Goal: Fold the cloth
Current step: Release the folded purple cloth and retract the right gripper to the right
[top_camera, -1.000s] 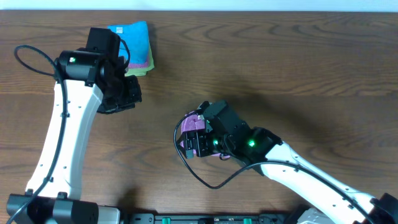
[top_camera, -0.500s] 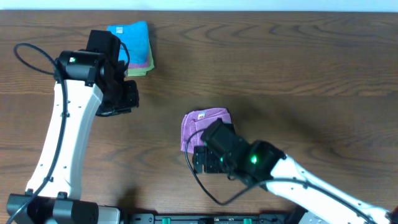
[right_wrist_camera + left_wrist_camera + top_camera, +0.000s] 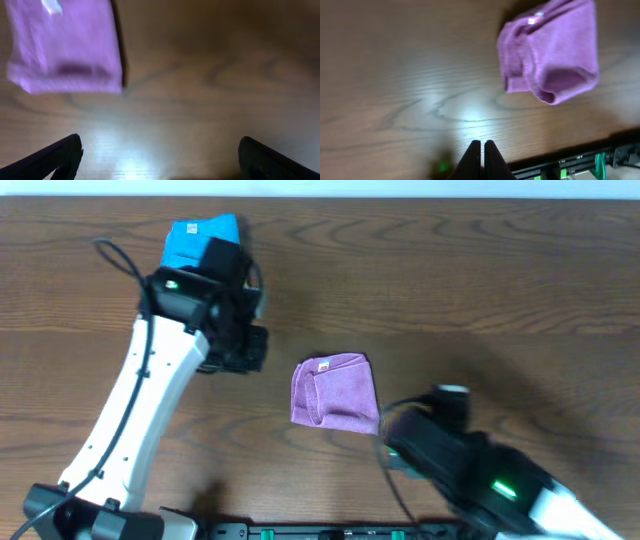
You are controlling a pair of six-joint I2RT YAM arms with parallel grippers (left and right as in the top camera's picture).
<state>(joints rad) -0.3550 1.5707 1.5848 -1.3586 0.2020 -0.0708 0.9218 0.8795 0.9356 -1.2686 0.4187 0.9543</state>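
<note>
Cloth [image 3: 335, 392], purple and folded into a small, slightly rumpled packet, lies on the wooden bench [image 3: 500, 300] between the two arms, touched by neither. The left tool [image 3: 482, 152] hangs over bare wood off its left side, fingers pressed together and holding nothing. The right tool [image 3: 160, 150] hovers near its front edge, fingers spread wide and empty. A bright blue cloth [image 3: 195, 235] sits at the far left, partly behind the left arm.
</note>
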